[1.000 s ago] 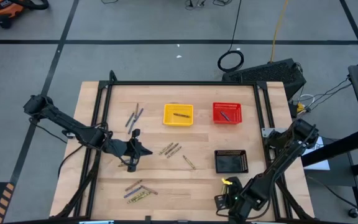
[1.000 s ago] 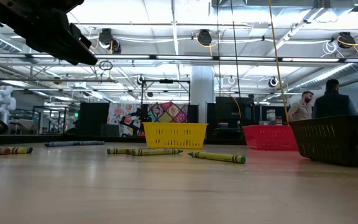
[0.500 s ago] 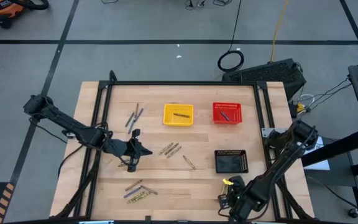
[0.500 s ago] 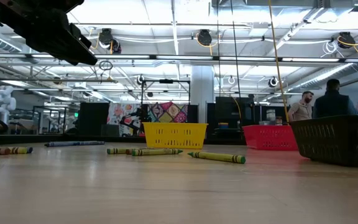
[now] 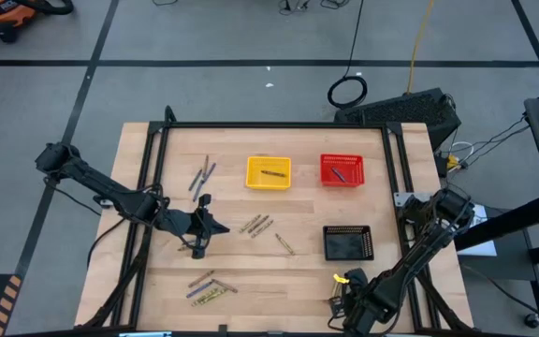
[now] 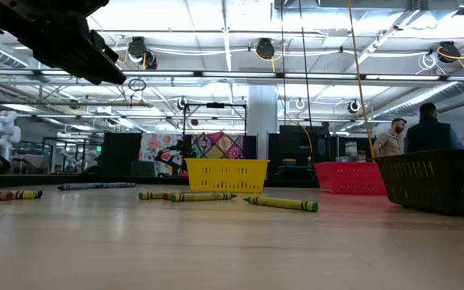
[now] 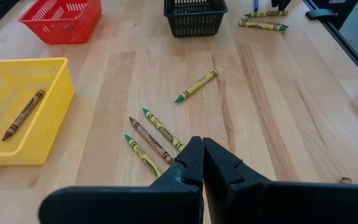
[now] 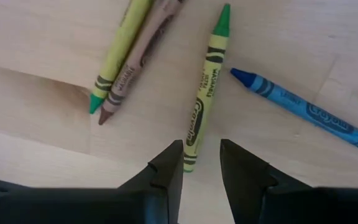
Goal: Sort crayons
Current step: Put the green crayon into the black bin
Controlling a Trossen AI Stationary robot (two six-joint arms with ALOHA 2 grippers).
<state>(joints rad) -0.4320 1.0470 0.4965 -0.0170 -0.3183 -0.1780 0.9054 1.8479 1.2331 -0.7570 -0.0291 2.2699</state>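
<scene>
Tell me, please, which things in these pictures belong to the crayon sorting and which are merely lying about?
Part of the job:
- loose crayons on the table
- brown crayon already in the yellow basket
- red basket
- black basket
- green crayon in front of the right hand

Lying about:
- black cable coil on the floor
- people in the room behind

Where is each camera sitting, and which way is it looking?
High view: above the table, looking straight down; both arms show, with the yellow basket.
Low view: at tabletop height, looking across into the room; a dark arm hangs above.
Left wrist view: behind the shut left gripper, facing the baskets.
Right wrist view: behind the open right gripper, close over a green crayon.
The yellow basket shows in three views.
</scene>
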